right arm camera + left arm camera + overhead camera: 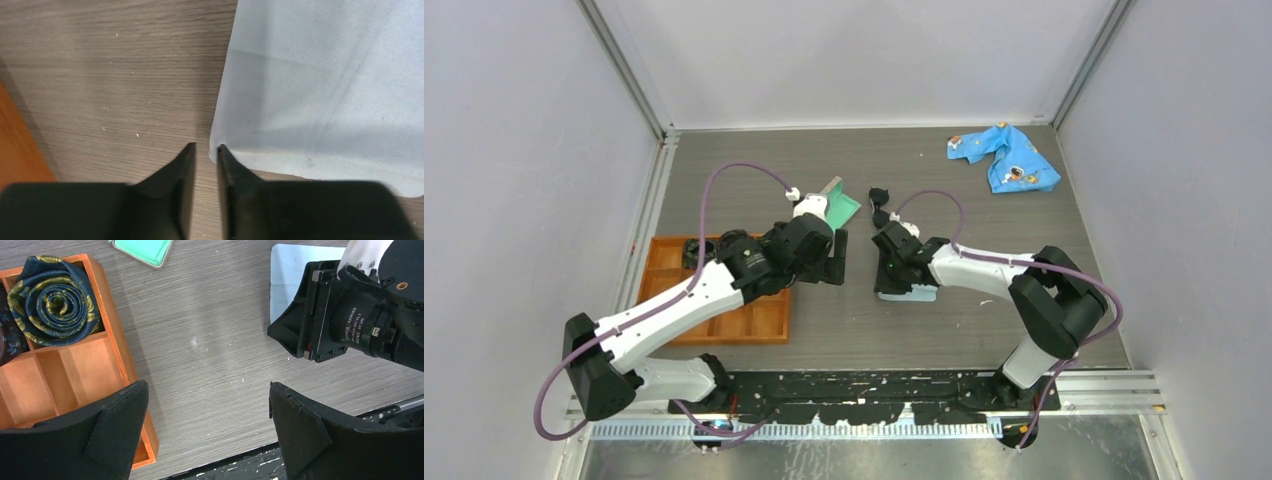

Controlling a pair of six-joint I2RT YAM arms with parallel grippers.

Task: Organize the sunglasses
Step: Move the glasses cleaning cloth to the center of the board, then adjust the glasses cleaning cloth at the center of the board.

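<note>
tray (759, 316) at left; case (844, 208) behind its right end; sunglasses (880, 206) just right of case; cloth (1006, 158) far right

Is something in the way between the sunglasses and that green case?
No, nothing that shows. The sunglasses lie just to the right of the case, apart from it. Only bare table is between them.

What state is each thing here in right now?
Grey case with teal lining: open.
Black-framed sunglasses: on the table, outside the case.
Left gripper: wide open, empty.
Right gripper: barely parted, empty.
Navy-and-gold rolled fabric: coiled in orange wooden tray.
Pale blue cloth: lying flat.
</note>
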